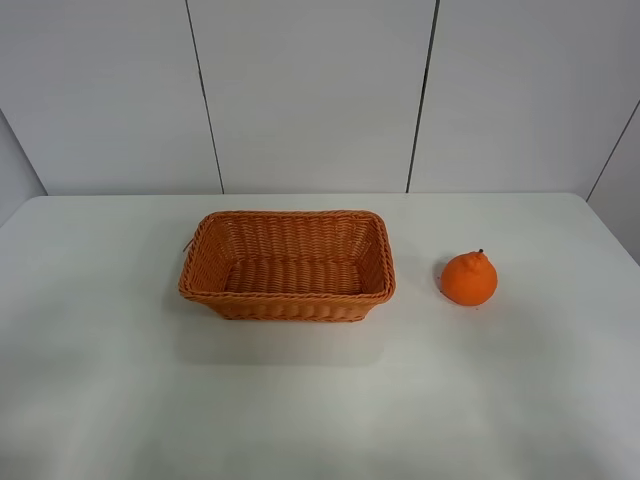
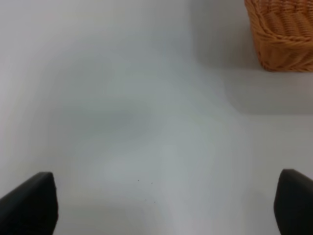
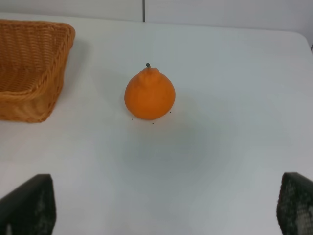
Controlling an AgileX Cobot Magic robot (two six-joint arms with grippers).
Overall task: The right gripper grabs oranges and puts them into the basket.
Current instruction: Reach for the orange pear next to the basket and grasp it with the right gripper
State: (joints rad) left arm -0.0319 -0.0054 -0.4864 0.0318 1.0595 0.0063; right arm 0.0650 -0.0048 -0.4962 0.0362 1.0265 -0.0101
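A single orange (image 1: 469, 278) with a knob and dark stem stands on the white table, to the right of the woven wicker basket (image 1: 288, 287). The basket holds nothing. Neither arm shows in the exterior high view. In the right wrist view the orange (image 3: 149, 94) sits well ahead of my right gripper (image 3: 166, 208), with the basket's corner (image 3: 34, 68) beside it. The right gripper's dark fingertips (image 3: 29, 205) stand wide apart and hold nothing. My left gripper (image 2: 166, 205) is also open and empty over bare table, with the basket's corner (image 2: 283, 34) ahead of it.
The white table (image 1: 320, 400) ends at a grey panelled wall (image 1: 310, 90) behind the basket. The table's right edge runs well clear of the orange.
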